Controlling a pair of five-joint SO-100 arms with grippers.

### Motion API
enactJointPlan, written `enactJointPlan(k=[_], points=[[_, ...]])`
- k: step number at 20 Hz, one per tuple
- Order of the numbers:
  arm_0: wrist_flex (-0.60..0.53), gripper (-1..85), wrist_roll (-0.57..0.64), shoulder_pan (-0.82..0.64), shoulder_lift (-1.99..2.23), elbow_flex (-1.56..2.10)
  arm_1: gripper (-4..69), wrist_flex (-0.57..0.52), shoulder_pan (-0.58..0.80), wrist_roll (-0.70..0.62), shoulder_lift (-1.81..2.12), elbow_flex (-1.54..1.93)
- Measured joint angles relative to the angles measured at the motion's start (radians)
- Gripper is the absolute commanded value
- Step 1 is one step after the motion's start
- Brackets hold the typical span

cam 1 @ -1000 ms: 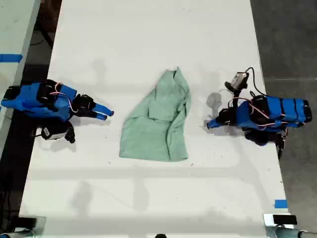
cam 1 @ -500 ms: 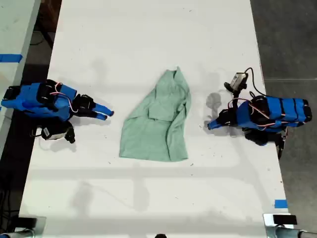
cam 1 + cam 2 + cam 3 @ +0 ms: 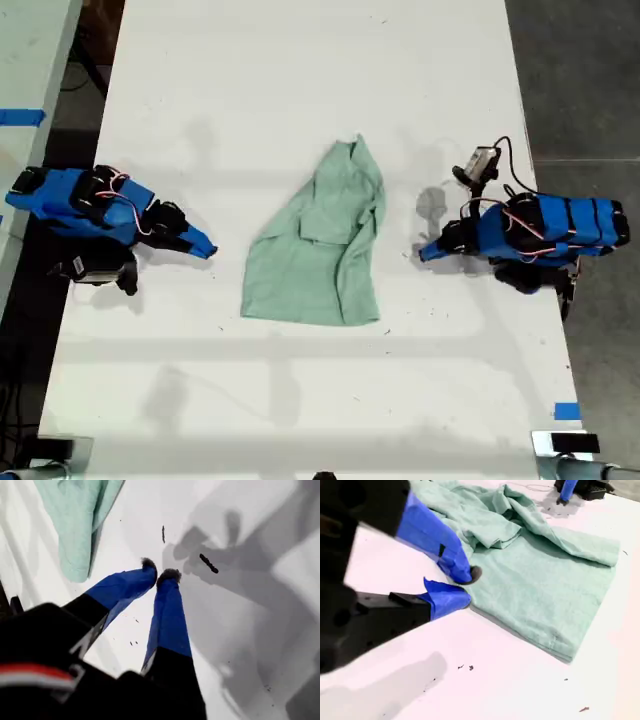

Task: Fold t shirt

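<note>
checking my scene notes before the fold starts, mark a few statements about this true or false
1. The t shirt lies on the white table between the two arms. True.
2. My second pincer is shut on the t shirt. False: its jaws stand apart at the shirt's edge and grip nothing.
3. My first pincer rests on the t shirt. False: it is over bare table, apart from the cloth.
4. The t shirt is rumpled, with loose folds. True.
5. A piece of blue tape sits at the table's edge in the exterior view's lower right. True.
</note>
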Motion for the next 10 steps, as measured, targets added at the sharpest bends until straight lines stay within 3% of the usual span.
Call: enactJointPlan(k=[4, 6, 10], points=[[0.064, 9.5, 0.0, -0.006, -0.351, -0.272, 3.5, 0.0, 0.0, 0.0, 0.0, 0.0], [0.077, 24.8, -0.002, 0.035, -0.808, -0.56, 3.4, 0.0, 0.0, 0.0, 0.0, 0.0], [0.089, 25.6, -0.009, 0.052, -1.601, -0.991, 3.4, 0.0, 0.0, 0.0, 0.0, 0.0]])
